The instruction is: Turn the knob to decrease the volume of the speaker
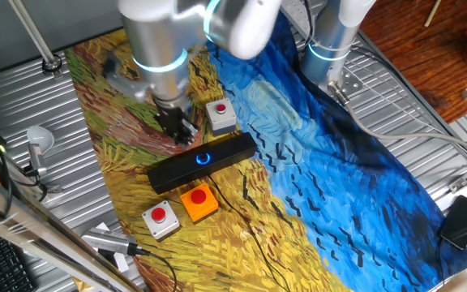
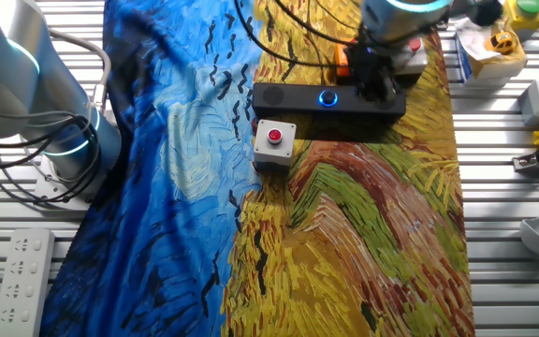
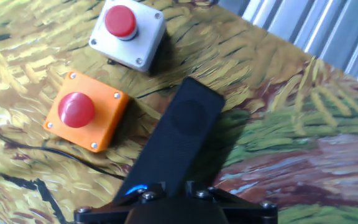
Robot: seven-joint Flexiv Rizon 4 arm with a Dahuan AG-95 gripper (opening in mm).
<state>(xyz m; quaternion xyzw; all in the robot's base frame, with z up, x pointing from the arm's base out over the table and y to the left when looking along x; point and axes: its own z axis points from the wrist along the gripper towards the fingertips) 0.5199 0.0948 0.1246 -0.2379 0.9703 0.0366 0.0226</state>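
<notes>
The speaker (image 1: 203,161) is a long black bar lying across the painted cloth. It also shows in the other fixed view (image 2: 330,97) and in the hand view (image 3: 178,142). The knob (image 1: 203,158) glows blue at its middle (image 2: 328,97); in the hand view only a blue glow (image 3: 135,188) shows at the bottom edge. My gripper (image 1: 182,131) hangs low over the speaker, beside the knob and off it (image 2: 375,82). Its jaws are closed and hold nothing. In the hand view the gripper (image 3: 174,188) sits over the bar.
A grey box with a red button (image 1: 220,114) stands behind the speaker. An orange button box (image 1: 199,202) and another grey one (image 1: 160,219) stand in front of it. A black cable (image 3: 55,155) runs over the cloth. A second arm's base (image 1: 331,45) stands at the back.
</notes>
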